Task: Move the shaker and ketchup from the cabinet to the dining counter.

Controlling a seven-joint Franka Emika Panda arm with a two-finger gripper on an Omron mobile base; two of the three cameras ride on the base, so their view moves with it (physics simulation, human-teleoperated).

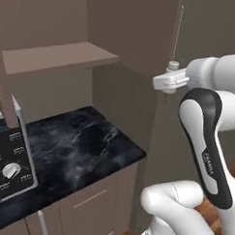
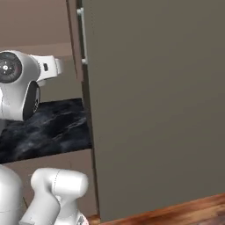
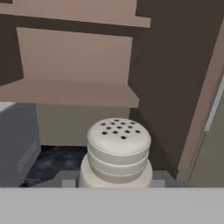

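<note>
Nearest in the hand view, the shaker (image 3: 117, 153) sits right at the gripper, its perforated cap facing the camera and its body running down out of sight between the fingers, so the gripper looks clenched on it, though the fingertips themselves are hidden. The shaker's long axis appears to run across the gripper's own, upright in that view. In the left base view the gripper (image 1: 169, 81) is raised beside the edge of the open cabinet (image 1: 137, 38), clear of its shelf (image 1: 54, 56). Below and beyond lies the narrow black marble worktop (image 1: 84, 137), with the microwave (image 1: 11, 158) at its left. The dining counter is not in front of the robot, so the coming move probably means turning away from this wall, shaker kept upright.
</note>
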